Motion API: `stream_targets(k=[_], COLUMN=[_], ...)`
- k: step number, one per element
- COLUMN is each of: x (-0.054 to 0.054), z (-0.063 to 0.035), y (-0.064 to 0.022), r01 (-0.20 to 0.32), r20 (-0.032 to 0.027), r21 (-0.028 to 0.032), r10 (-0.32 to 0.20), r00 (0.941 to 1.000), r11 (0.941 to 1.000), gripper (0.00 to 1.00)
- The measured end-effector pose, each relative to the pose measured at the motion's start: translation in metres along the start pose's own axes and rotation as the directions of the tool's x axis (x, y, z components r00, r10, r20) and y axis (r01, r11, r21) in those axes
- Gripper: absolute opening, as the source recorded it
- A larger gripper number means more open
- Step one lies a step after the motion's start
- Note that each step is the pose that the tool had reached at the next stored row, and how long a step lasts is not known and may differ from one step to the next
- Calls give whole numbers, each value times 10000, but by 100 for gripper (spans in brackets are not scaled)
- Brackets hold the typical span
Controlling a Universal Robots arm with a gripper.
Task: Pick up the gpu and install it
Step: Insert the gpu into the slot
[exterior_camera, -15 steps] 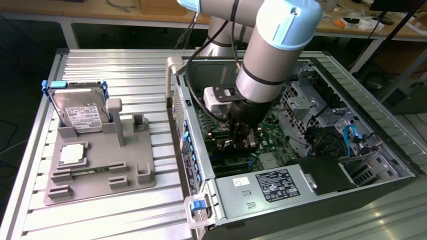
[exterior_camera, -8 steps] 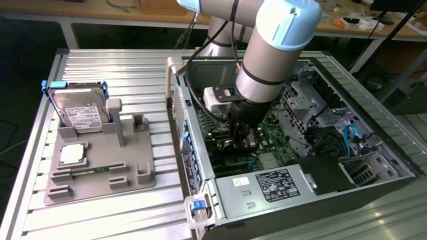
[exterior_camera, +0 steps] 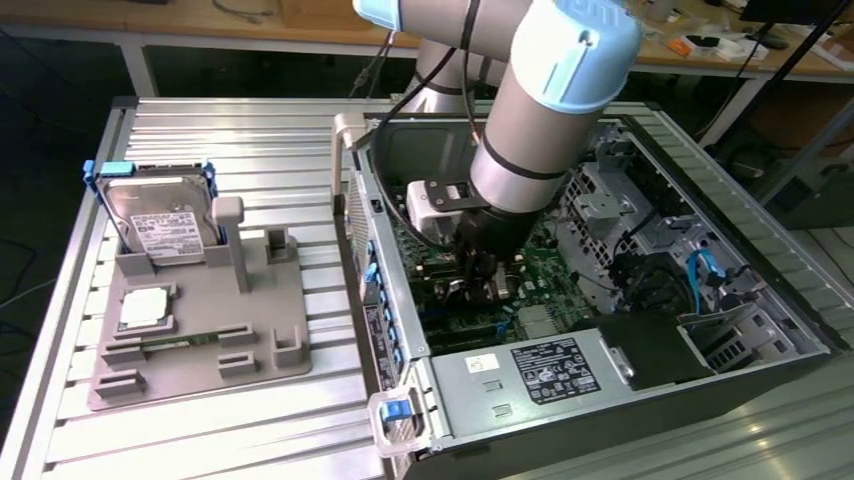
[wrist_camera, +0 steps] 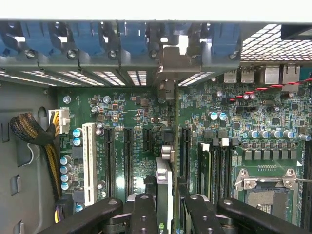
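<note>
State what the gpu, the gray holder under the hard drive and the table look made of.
gpu: silvery metal edge, glinting, probably steel or aluminium.
Gray holder: matte, uniform gray, likely plastic, perhaps printed.
Table: ribbed bright metal, shiny grooves, apparently aluminium profile.

gpu in hand over motherboard

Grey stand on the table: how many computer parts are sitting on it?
3. A silver hard drive stands upright at the grey stand's back; a small square chip lies flat in front of it. A green memory stick sits in the slots there.
</note>
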State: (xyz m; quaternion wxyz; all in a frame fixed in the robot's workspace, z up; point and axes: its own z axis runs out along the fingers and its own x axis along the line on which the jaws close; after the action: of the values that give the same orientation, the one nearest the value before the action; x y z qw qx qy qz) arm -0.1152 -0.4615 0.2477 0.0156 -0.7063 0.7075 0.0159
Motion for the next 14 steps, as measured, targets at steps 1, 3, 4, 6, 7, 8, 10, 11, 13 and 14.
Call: stream_targets(k=[1, 3, 4, 6, 7, 8, 10, 11, 13, 14], x=[2, 4, 4, 3, 1, -1, -6, -8, -11, -12], z=[-11, -20, -20, -34, -54, -85, -139, -170, -232, -268], y=[1, 1, 0, 0, 0, 0, 0, 0, 1, 0], r01=[0, 2, 2, 3, 4, 4, 6, 7, 8, 9], r20=[-27, -44, -44, -49, -42, -49, -52, -52, -57, -59], r21=[-12, -21, -22, -18, 0, 13, 49, 70, 104, 123], r10=[0, -2, -2, -3, -4, -4, -6, -7, -7, -9], r00=[10000, 10000, 10000, 10000, 10000, 10000, 10000, 10000, 10000, 10000], r11=[10000, 10000, 10000, 10000, 10000, 10000, 10000, 10000, 9999, 9999], gripper=[28, 34, 34, 34, 34, 34, 34, 34, 34, 34])
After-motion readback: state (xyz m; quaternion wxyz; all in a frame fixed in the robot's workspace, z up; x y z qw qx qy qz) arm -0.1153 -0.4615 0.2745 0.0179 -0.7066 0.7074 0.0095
